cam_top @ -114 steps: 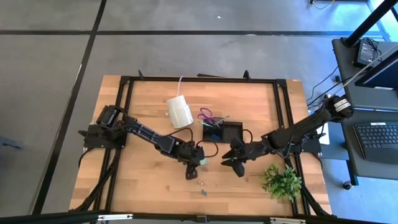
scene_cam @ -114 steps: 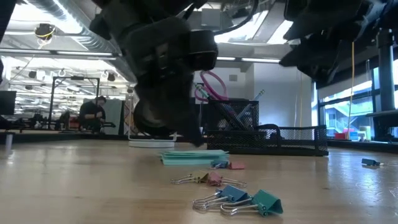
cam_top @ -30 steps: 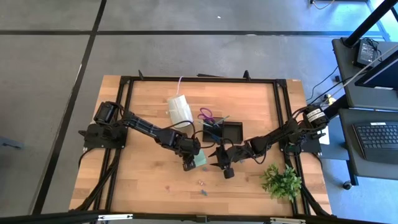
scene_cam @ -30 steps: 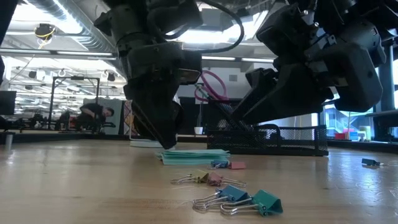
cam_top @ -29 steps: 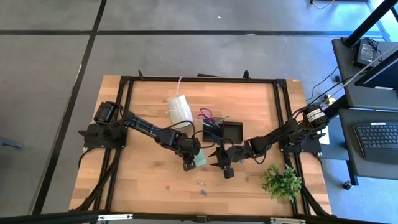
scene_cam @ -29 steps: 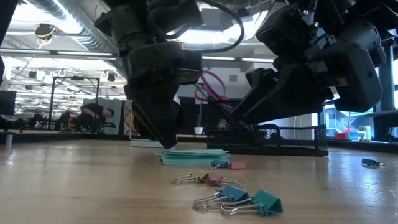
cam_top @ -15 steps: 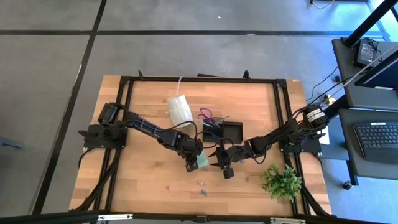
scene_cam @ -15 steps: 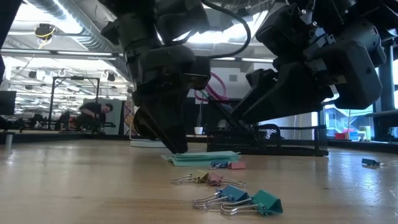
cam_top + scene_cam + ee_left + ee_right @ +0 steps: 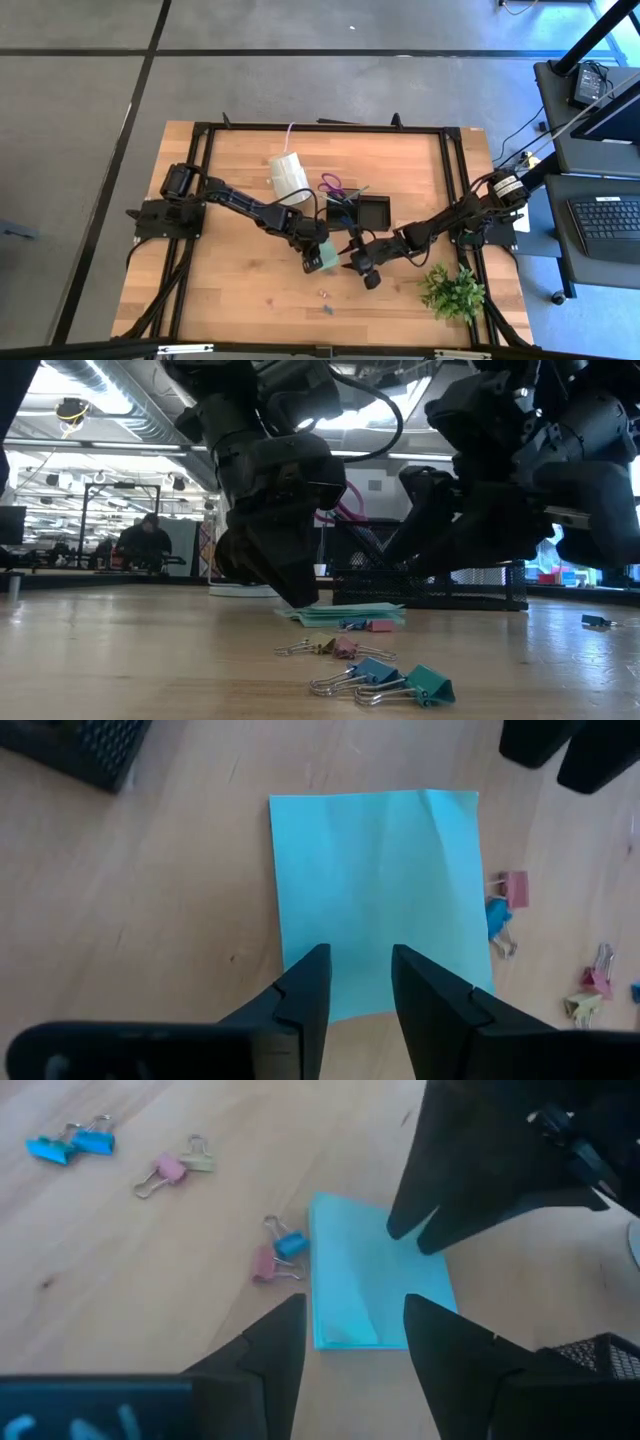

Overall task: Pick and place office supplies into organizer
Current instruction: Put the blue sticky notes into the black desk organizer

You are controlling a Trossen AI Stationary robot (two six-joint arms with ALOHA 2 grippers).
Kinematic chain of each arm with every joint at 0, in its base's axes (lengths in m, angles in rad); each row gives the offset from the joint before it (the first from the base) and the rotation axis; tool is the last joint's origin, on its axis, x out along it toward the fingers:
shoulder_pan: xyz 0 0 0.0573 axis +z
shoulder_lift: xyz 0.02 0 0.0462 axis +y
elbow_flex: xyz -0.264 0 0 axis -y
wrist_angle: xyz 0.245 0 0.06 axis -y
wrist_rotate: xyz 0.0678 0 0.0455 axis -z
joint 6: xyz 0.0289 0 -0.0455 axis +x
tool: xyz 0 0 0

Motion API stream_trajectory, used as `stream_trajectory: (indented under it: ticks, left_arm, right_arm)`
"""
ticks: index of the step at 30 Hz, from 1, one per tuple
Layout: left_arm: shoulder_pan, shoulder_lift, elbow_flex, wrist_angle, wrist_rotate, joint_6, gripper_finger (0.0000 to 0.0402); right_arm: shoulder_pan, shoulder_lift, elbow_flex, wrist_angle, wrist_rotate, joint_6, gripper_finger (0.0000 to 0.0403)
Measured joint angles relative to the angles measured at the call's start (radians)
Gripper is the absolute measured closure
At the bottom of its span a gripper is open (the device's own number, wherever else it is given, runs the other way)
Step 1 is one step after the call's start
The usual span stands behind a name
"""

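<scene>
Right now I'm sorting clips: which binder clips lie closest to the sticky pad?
The pink and blue pair touching the sticky pad edge; the others lie farther off.

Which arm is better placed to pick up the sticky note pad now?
Left. The left gripper has open fingers straddling the sticky note pad edge; the right gripper hovers open opposite.

Grey concrete floor [image 9: 90, 90] crossed by dark lines, black desk [image 9: 600, 150] with keyboard [image 9: 610, 215] at right — ceiling strip lights [image 9: 100, 448], seated person [image 9: 140, 540] — window [image 9: 560, 540] beyond.
</scene>
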State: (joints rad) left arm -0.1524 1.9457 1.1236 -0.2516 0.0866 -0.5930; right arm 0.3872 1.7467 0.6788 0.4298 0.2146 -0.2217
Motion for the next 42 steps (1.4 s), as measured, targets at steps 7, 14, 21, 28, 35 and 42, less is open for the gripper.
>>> stream_trajectory:
  ticks: [7, 14, 21, 28, 35, 42]
  left_arm:
    - [0.017, 0.001, -0.001, 0.027, -0.008, -0.051, 0.0295]
    - [0.017, 0.002, -0.002, 0.065, -0.019, -0.068, 0.0298]
    - [0.018, 0.002, -0.002, 0.066, -0.005, -0.068, 0.0301]
    - [0.018, 0.002, -0.002, 0.067, -0.004, -0.068, 0.0303]
    - [0.018, 0.002, -0.002, 0.068, 0.021, -0.068, 0.0302]
    - [0.018, 0.002, -0.002, 0.068, 0.057, -0.068, 0.0307]
  right_arm:
    - [-0.004, 0.069, 0.011, -0.011, 0.003, -0.053, 0.023]
    - [-0.004, 0.151, 0.077, 0.006, 0.019, -0.06, 0.023]
    - [-0.004, 0.172, 0.107, -0.002, 0.108, -0.156, 0.023]
    - [-0.004, 0.172, 0.107, -0.006, 0.154, -0.167, 0.023]
    - [-0.004, 0.175, 0.133, -0.024, 0.199, -0.18, 0.023]
    - [-0.007, 0.177, 0.151, -0.024, 0.263, -0.188, 0.023]
